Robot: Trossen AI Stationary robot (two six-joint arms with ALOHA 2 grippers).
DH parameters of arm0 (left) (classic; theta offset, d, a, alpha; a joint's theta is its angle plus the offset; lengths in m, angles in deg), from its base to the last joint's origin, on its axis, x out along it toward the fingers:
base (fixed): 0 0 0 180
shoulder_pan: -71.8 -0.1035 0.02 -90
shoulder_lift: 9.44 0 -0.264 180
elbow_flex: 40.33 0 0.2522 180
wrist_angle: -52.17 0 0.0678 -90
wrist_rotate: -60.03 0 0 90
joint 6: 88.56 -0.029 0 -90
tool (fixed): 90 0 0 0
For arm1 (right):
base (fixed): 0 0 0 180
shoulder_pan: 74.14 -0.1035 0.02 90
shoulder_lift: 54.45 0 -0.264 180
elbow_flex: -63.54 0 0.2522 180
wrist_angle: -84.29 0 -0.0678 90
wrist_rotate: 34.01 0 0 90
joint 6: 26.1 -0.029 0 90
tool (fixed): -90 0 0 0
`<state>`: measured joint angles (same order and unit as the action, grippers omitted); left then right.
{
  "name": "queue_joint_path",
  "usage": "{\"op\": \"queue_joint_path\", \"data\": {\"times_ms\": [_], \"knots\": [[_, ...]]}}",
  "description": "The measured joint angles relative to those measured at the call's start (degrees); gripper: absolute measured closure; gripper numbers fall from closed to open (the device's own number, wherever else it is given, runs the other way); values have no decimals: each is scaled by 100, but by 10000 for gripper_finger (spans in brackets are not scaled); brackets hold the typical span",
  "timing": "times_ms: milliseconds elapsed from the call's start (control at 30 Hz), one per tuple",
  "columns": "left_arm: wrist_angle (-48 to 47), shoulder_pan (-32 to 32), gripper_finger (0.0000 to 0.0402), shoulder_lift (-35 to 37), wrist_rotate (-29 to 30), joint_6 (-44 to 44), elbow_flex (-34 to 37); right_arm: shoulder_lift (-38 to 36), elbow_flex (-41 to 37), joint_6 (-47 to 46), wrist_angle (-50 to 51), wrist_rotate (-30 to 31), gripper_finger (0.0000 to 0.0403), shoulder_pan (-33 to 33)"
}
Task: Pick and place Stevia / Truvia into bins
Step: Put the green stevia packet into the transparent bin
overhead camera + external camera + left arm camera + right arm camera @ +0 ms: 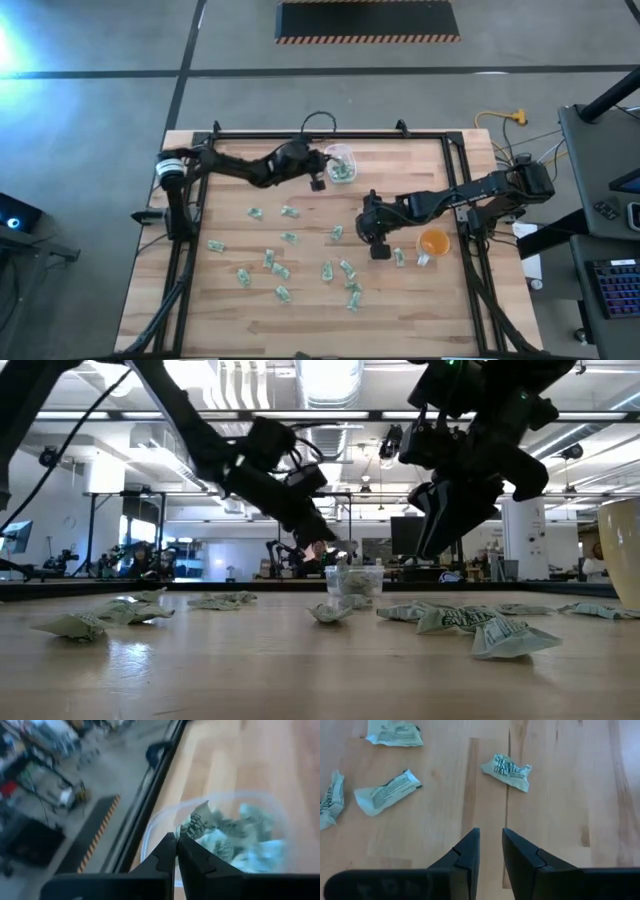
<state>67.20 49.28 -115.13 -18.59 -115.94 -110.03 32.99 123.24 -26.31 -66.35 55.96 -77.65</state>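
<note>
Left fingers (176,862) shut on a packet, above clear tub (341,160) near tabletop's far edge, presumably before drop; right fingers (490,850) narrowly parted, empty, over scattered packets (286,264) mid-tabletop, for next pick.

We see crumpled green-and-white packets (283,267) scattered flat over the worktop (230,320); the clear tub (342,160) (far edge) holds several.
</note>
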Motion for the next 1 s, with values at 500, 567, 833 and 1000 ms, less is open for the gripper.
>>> {"op": "queue_joint_path", "data": {"times_ms": [500,567,833,1000], "knots": [[-1605,39,259,206,-26,294,-369,2,-214,-1226,623,-479,316,-52],[-2005,77,254,312,-27,308,-361,2,-272,-1276,637,-479,312,-97],[-2687,249,252,740,-35,475,-129,16,-501,-1293,327,-496,301,-236],[-2635,331,252,949,-39,475,60,91,-731,-1353,86,-496,297,-404]]}}
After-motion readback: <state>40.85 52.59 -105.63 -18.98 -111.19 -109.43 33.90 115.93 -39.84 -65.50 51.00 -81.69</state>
